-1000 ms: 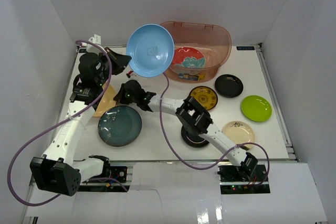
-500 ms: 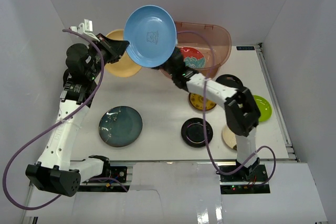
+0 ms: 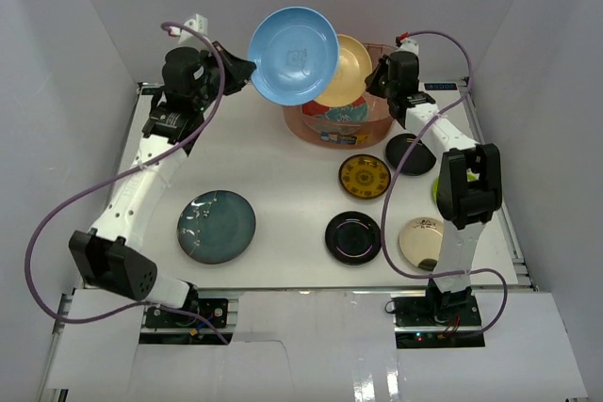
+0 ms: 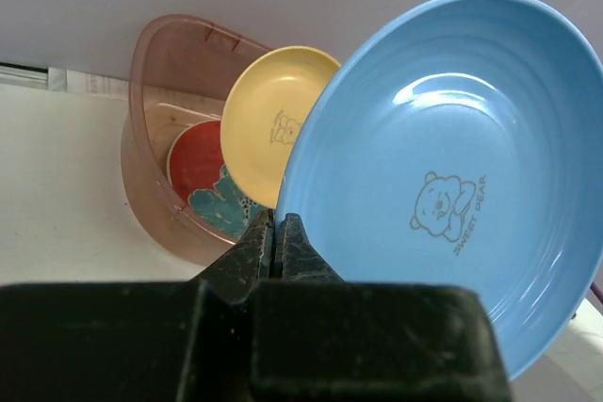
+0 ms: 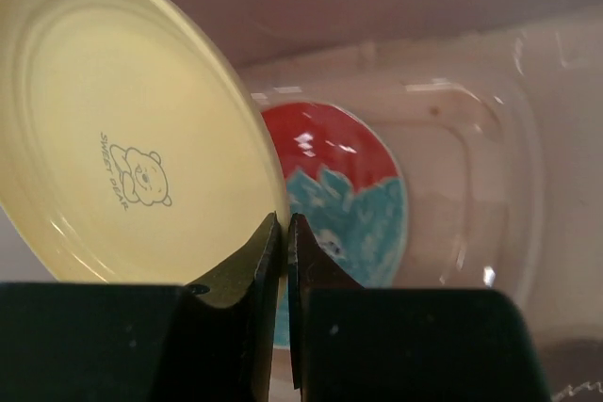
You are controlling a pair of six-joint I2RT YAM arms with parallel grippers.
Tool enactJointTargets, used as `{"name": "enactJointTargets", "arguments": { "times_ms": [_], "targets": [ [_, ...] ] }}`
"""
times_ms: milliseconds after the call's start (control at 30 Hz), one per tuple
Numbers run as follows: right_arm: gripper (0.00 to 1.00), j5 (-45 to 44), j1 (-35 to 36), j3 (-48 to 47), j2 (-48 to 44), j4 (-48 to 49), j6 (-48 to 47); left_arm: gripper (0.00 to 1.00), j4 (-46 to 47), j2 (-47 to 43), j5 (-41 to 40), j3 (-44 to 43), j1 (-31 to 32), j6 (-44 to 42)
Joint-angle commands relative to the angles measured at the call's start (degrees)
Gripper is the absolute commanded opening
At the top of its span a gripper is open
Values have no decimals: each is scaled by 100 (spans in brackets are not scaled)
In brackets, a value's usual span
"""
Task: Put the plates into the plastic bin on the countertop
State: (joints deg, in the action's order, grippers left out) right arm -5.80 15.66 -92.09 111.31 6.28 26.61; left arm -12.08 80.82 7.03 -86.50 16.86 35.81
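My left gripper (image 3: 247, 77) is shut on the rim of the light blue plate (image 3: 294, 56) and holds it tilted in the air at the bin's left end; it fills the right half of the left wrist view (image 4: 452, 167). My right gripper (image 3: 372, 82) is shut on the rim of the yellow-orange plate (image 3: 349, 68), held tilted above the reddish plastic bin (image 3: 396, 120). The red floral plate (image 3: 341, 112) lies in the bin and shows in the right wrist view (image 5: 349, 185) beside the yellow-orange plate (image 5: 122, 138).
On the white countertop (image 3: 283, 176) lie a dark teal plate (image 3: 216, 226), a yellow-black patterned plate (image 3: 365, 175), two black plates (image 3: 353, 237) (image 3: 411, 153) and a cream plate (image 3: 419, 242). A lime green plate (image 3: 436, 193) is mostly hidden behind the right arm. White walls enclose the table.
The right arm has swung right, carrying the yellow-orange plate from the back left to above the bin. The left arm has moved the blue plate right and farther back.
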Motion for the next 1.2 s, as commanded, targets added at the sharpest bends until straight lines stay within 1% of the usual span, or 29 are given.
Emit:
{"name": "enactJointTargets", "arguments": {
  "times_ms": [0, 67, 100, 167, 200, 267, 300, 367, 400, 433, 500, 533, 567, 600, 667, 700, 733, 800, 867, 933, 1000, 1133, 1167],
  "targets": [
    [8, 246, -115, -660, 259, -512, -463, 0, -171, 467, -614, -787, 378, -381],
    [8, 255, -125, -853, 523, -724, -560, 0, -251, 794, -903, -1061, 581, -575],
    [10, 307, -133, -985, 593, -943, -595, 0, -347, 969, -1088, -1210, 625, -628],
    [14, 378, -133, -1004, 699, -962, -604, 0, -453, 1479, -1273, -1676, 704, -750],
    [21, 448, -133, -1003, 743, -980, -596, 0, -575, 1655, -1387, -2017, 722, -769],
    [35, 510, -133, -969, 735, -1015, -578, 0, -673, 2165, -1467, -2335, 739, -812],
    [48, 527, -142, -925, 700, -1033, -543, 0, -752, 2323, -1485, -2493, 757, -821],
    [57, 571, -195, -609, 454, -963, -385, 0, -814, 2787, -1537, -2966, 766, -795],
    [65, 841, -256, -486, 332, -936, -324, 0, -866, 2930, -1546, -3108, 783, -778],
    [69, 940, -300, -206, 52, -919, -193, 0, -893, 3070, -1520, -3380, 792, -751],
    [68, 1360, -528, 172, -336, -814, -34, 0, -954, 3466, -1538, -3627, 845, -690],
    [67, 1441, -607, 705, -825, -709, 106, 0, -989, 3598, -1477, -3759, 862, -672],
    [65, 1468, -669, 997, -1091, -342, 168, 0, -1024, 3738, -1476, -4021, 889, -663],
    [59, 1485, -783, 1296, -1633, -182, 221, 0, -1103, 3992, -1476, -4146, 941, -681],
    [47, 1547, -897, 1989, -2102, 108, 353, 0, -1165, 4240, -1432, -4374, 1003, -690],
    [32, 1556, -915, 2141, -2313, 119, 362, 0, -1192, 4467, -1432, -4558, 1073, -716],
    [27, 1538, -924, 2291, -2672, 119, 371, 0, -1192, 4565, -1423, -4630, 1108, -733],
    [20, 1530, -924, 2722, -3147, 223, 371, 0, -1209, 4845, -1371, -4788, 1196, -716],
    [20, 1582, -924, 3046, -3430, 285, 380, 0, -1218, 5005, -1310, -4867, 1240, -690],
    [20, 1652, -916, 3145, -3729, 338, 389, 0, -1227, 5180, -1292, -4912, 1293, -663],
    [23, 1758, -924, 3110, -3905, 217, 301, 0, -1244, 5260, -1344, -4877, 1328, -663],
    [32, 1995, -924, 3153, -4248, 75, 239, 15, -1253, 5339, -1458, -4727, 1328, -567],
    [36, 2082, -924, 3197, -4336, 83, 231, 23, -1245, 5357, -1476, -4727, 1328, -558]
  ]
}}
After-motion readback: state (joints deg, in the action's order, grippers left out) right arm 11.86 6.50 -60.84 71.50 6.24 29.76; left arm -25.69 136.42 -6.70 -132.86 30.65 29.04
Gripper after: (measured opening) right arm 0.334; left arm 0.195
